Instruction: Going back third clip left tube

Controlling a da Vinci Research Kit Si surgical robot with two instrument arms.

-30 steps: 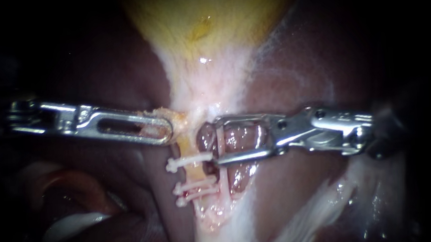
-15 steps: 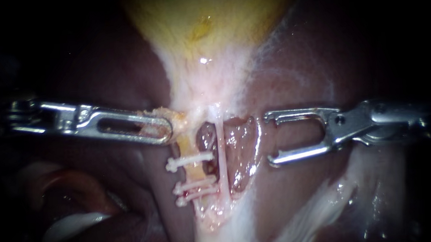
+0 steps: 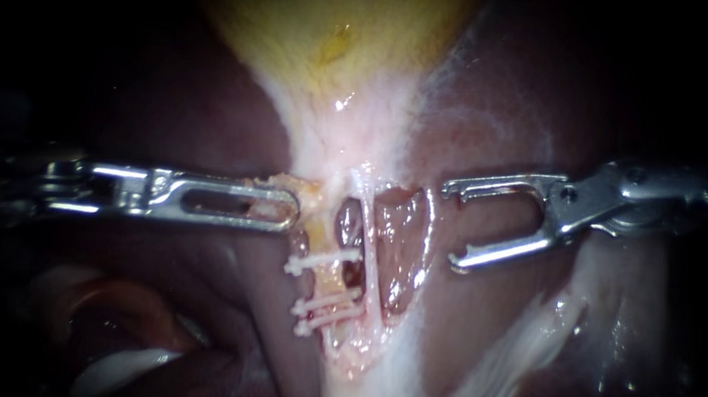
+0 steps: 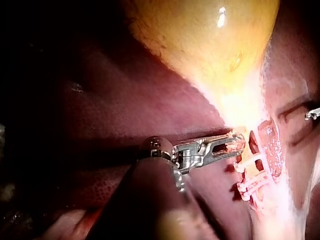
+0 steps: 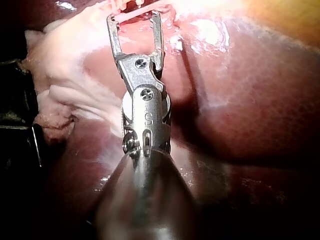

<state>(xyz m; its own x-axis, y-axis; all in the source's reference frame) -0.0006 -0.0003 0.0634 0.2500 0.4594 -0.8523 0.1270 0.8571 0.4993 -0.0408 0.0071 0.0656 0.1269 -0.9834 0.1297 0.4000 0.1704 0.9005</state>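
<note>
Three white clips (image 3: 325,260) lie crosswise on yellowish left tube (image 3: 326,279), just below left instrument (image 3: 290,211) pincer, which is clamped on yellow tissue (image 3: 311,200) (at tube's top). Right instrument (image 3: 451,226) pincer apart, empty, beside clips over liver (image 3: 488,319)

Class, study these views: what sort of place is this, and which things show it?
Probably a surgical setup: a yellow gallbladder on dark liver, white clips across a tube, with the left instrument and right instrument beside them.
</note>
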